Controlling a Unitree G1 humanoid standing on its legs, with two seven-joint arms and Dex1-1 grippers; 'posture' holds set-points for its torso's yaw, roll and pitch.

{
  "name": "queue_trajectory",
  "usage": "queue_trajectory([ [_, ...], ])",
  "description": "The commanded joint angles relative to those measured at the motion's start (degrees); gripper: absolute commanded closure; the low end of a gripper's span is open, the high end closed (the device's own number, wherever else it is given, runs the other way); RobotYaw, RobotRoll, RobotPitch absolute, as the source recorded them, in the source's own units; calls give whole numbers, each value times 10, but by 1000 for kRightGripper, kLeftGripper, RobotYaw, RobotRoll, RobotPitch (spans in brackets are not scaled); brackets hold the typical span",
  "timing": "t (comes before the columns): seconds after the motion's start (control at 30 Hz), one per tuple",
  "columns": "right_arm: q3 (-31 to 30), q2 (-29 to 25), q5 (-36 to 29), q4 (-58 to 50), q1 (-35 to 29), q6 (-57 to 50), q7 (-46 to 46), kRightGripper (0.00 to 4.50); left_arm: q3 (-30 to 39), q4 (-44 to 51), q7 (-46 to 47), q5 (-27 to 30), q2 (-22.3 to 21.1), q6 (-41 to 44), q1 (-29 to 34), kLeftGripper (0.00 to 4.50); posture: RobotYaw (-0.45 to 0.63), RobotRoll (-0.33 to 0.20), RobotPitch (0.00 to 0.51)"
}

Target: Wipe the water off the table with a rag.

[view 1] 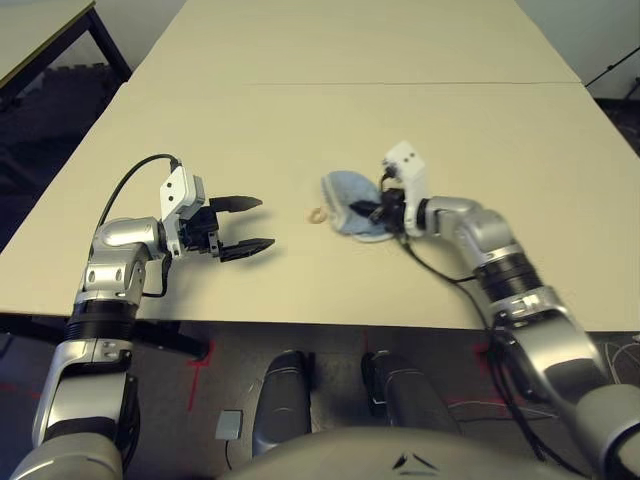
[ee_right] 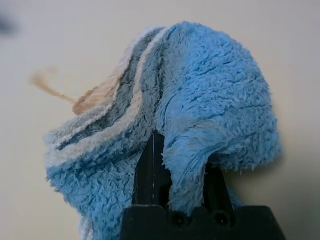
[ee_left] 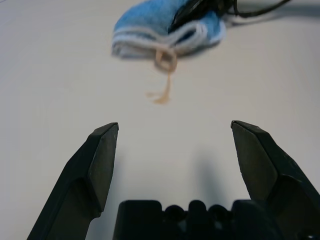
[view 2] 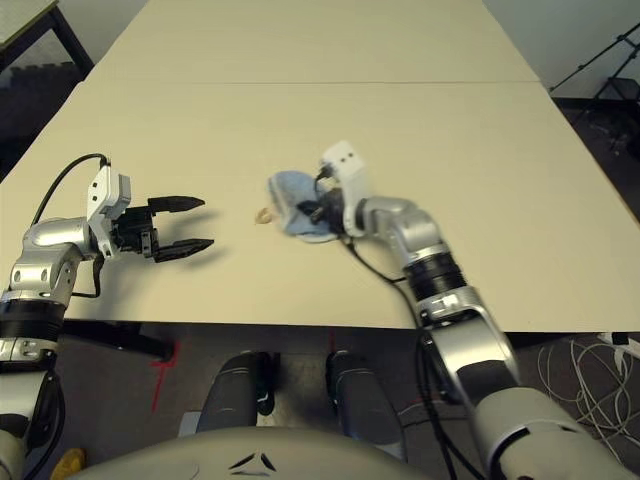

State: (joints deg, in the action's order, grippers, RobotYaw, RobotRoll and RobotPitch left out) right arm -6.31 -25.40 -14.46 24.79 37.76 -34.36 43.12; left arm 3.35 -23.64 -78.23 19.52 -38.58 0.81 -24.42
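1. The right gripper [view 1: 375, 212] has its fingers clamped on a fold of the rag [view 1: 350, 203], which lies bunched on the table [view 1: 300, 130], near the middle of its front part.
2. A small amber mark of water [view 1: 317, 215] sits just beside the rag's left edge.
3. The left gripper [view 1: 258, 224] hovers well apart to the left, its fingers spread wide.
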Motion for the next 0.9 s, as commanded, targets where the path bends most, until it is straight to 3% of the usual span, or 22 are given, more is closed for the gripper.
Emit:
queue_trajectory([
  [0.03, 28, -60, 15, 12, -34, -13, 4, 4481, -6, -15, -5, -3, 4, -10, -10, 0, -176, 0, 141],
  [0.27, 118, -73, -92, -62, -43, -109, 39, 4482, -12, -36, -8, -8, 12, -21, -22, 0, -205, 0, 139],
  [0.5, 178, -125, -151, -72, 16, -174, 63, 4482, -17, -54, -9, -12, 21, -29, -36, 0, -222, 0, 132],
  [0.7, 162, -221, -112, 14, 66, -126, 109, 4483, -20, -68, -7, -14, 27, -38, -45, 0, -222, 0, 132],
  [0.9, 107, -267, -39, 132, 83, -38, 172, 4483, -20, -78, -9, -15, 27, -47, -50, 0, -231, 0, 124],
])
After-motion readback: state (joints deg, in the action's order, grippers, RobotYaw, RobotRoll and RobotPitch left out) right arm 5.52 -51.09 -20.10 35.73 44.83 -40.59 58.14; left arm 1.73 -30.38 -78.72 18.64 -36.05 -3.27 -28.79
